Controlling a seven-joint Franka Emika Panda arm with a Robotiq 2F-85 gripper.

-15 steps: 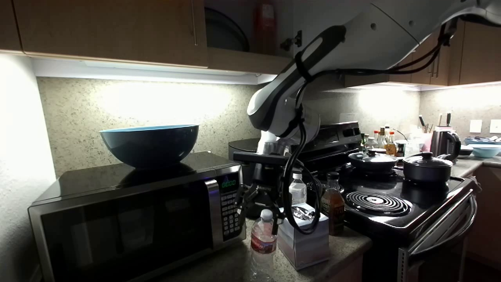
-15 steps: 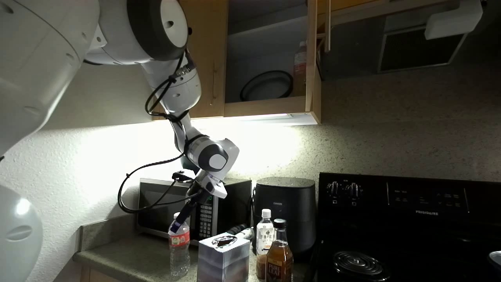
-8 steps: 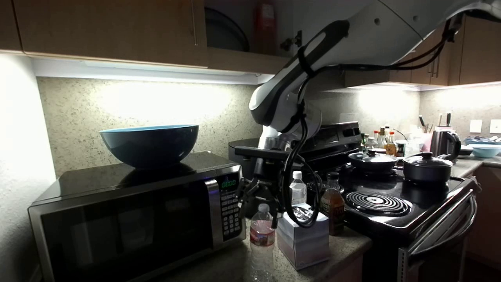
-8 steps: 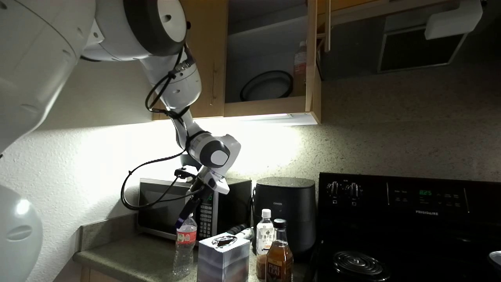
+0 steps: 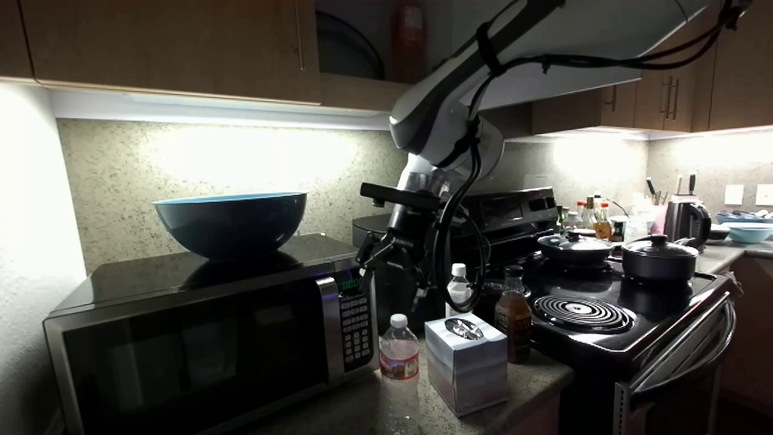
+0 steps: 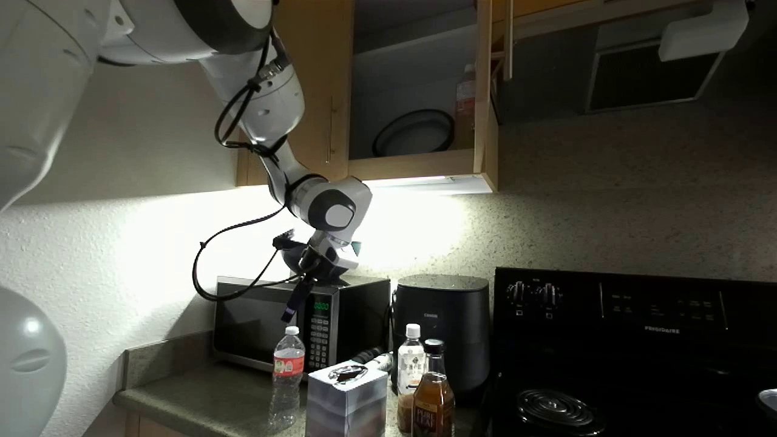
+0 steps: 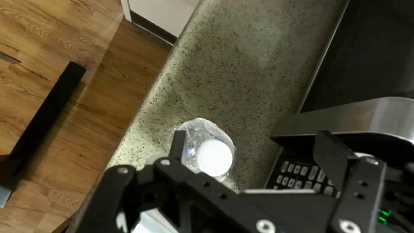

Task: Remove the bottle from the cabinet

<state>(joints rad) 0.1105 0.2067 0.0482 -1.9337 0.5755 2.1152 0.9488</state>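
Note:
A clear bottle with a red label and white cap (image 5: 399, 365) stands on the counter before the microwave; it shows in an exterior view (image 6: 287, 366) and from above in the wrist view (image 7: 215, 157). My gripper (image 5: 391, 287) is open and empty just above it, fingers wide apart in the wrist view (image 7: 254, 145). In an exterior view the gripper (image 6: 288, 315) is right over the cap, apart from it. A reddish bottle with a pale top (image 6: 465, 106) stands inside the open wooden cabinet (image 6: 413, 164), and shows dimly there (image 5: 409, 42).
A microwave (image 5: 199, 350) with a blue bowl (image 5: 232, 223) on top stands beside the gripper. A tissue box (image 5: 468, 362), a clear white-capped bottle (image 6: 412, 358), a brown bottle (image 6: 433, 400) and a black appliance (image 6: 441, 328) stand near. A round dish (image 6: 416, 133) leans in the cabinet.
My gripper was open around the red-labelled bottle's top and has risen off it. The bottle has rocked and shifted slightly on the counter.

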